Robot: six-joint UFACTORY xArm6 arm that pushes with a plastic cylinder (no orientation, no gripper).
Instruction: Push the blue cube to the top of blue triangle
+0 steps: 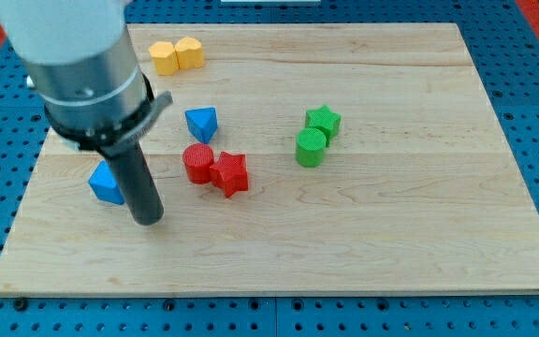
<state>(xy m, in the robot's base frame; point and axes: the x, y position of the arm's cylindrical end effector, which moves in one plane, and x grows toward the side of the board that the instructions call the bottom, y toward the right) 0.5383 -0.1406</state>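
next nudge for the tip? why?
Probably slide my tip toward the view's bottom-left, under the blue cube. The tip sits at the cube's lower right, while the blue triangle lies up-right; pushing from here would drive the cube leftward, away.

My tip [147,221] rests just right of the blue cube [107,183]; the blue triangle [201,123] sits farther up-right.

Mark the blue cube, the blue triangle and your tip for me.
blue cube [107,183]: camera view, its visible left face.
blue triangle [201,123]: camera view, its top face.
my tip [148,220]: camera view, the rod's very end, right of the cube.
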